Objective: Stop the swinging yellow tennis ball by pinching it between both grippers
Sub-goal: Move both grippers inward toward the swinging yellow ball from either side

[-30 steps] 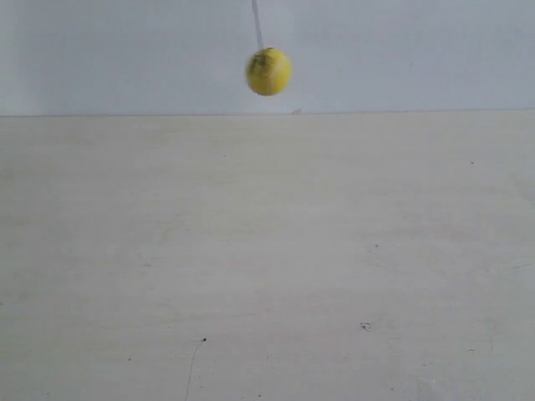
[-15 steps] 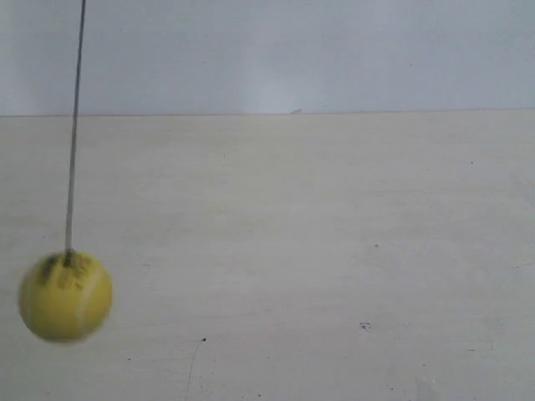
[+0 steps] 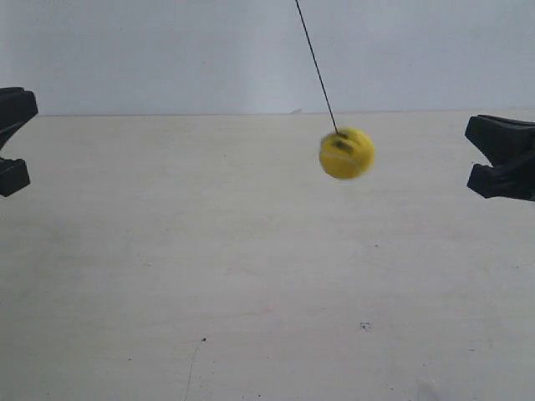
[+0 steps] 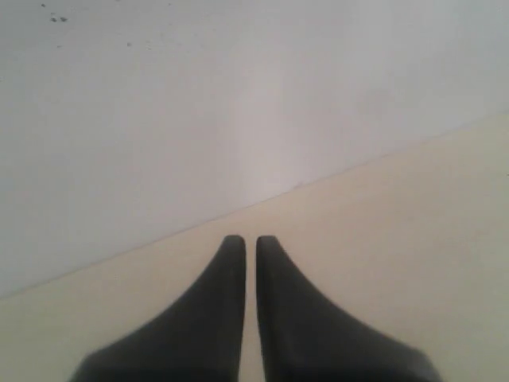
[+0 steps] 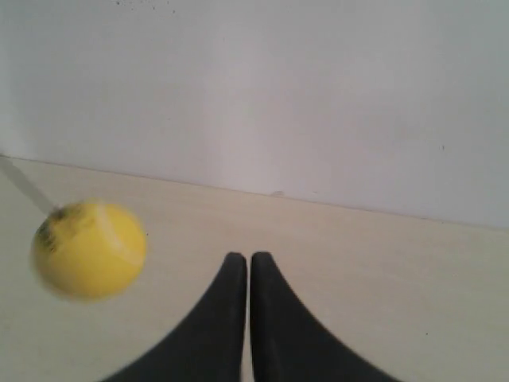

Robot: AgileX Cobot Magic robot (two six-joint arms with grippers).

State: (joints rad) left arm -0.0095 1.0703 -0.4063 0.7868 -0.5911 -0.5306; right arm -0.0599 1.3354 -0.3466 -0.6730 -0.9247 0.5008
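The ball hangs in the air on its slanted string, above the table and touching nothing, its outline smeared as if it is in motion. In the exterior view it lies between the two arm ends but not midway. It is clearly closer to the arm at the exterior view's right and well apart from the arm at the exterior view's left. It hangs at roughly the same height as both. The right wrist view agrees: the ball shows there, off to one side of the right gripper rather than straight ahead of its tips. The left wrist view shows only the wall and table beyond the left gripper. Both grippers are clenched on nothing, with just a thin slit between the fingers. Since a round ball has no long axis, the pinch likely depends on the farther arm covering much more ground.
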